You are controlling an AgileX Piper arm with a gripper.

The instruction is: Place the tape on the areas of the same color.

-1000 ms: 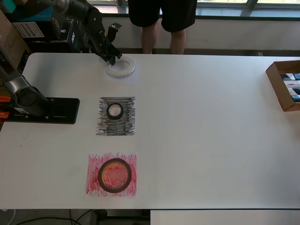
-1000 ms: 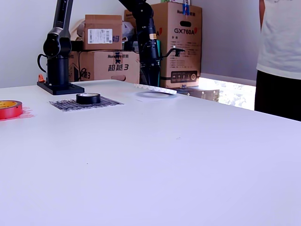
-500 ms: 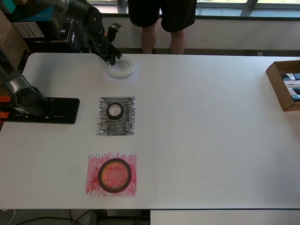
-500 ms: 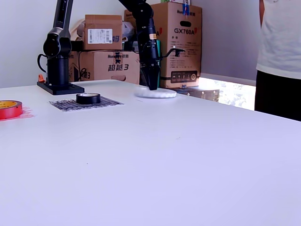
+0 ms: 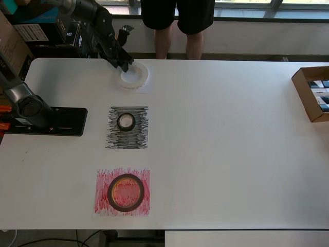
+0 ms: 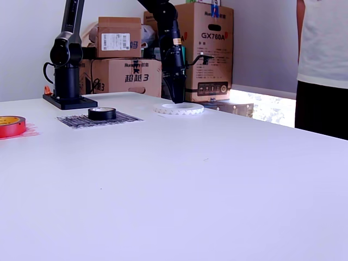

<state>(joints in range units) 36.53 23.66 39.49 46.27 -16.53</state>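
The large white tape roll (image 5: 133, 76) (image 6: 178, 109) lies flat on the faint white paper patch (image 5: 146, 88) at the far side of the table. My gripper (image 5: 125, 65) (image 6: 177, 99) points down at that roll's rim on the overhead view's left; whether its fingers still pinch the rim cannot be made out. The small black roll (image 5: 126, 122) (image 6: 102, 113) sits on the black scribbled patch (image 5: 115, 140). The reddish-brown roll (image 5: 110, 193) (image 6: 11, 125) rests on the red scribbled patch (image 5: 102, 177).
The arm's black base plate (image 5: 56, 121) is bolted at the overhead view's left. An open cardboard box (image 5: 307, 95) sits at the right edge. A person (image 5: 177, 20) stands behind the far edge. Cardboard boxes (image 6: 209, 49) are stacked behind the table.
The white roll hung tilted from my gripper a second ago. It has come down and now lies flat on the white patch. The gripper stays at its rim.
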